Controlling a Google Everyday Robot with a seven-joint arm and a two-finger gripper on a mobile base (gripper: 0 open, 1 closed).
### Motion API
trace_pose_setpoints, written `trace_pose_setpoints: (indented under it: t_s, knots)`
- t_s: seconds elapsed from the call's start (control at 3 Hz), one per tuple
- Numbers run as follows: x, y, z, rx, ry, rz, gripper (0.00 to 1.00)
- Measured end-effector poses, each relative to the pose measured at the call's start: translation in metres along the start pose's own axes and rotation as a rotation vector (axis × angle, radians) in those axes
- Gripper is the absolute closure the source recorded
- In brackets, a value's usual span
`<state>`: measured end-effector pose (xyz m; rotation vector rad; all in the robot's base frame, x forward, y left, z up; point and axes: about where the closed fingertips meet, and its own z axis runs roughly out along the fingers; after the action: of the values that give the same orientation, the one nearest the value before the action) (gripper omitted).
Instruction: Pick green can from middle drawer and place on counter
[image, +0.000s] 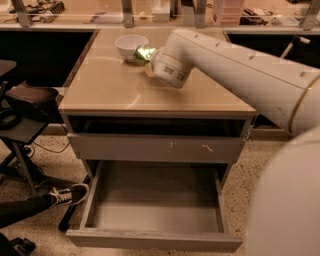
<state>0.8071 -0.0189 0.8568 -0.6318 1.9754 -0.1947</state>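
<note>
The green can (142, 52) is at the tip of my arm, low over the back of the counter (115, 90), right next to the white bowl (131, 45). My gripper (146, 56) is shut on the can; its fingers are mostly hidden behind the thick white wrist (170, 62). I cannot tell whether the can touches the counter. The middle drawer (155, 210) is pulled wide open below, and its grey inside is bare.
A grey drawer front with white scuff marks (157, 148) sits closed above the open drawer. A dark chair (25, 107) and a person's sneaker (70, 194) are at the left. My white arm reaches in from the right. A cluttered shelf (225, 12) runs behind the counter.
</note>
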Motion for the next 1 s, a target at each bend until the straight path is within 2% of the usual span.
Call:
trace_pose_setpoints:
  t_s: [0.33,0.67,1.0]
  knots:
    - [0.0358,-0.0025,0.027,-0.03,0.058,0.005,1.0]
    - [0.0293,-0.0056,0.0232,-0.03,0.058,0.005,0.83]
    - [0.0293,-0.0056,0.0232,-0.03,0.058,0.005,0.6]
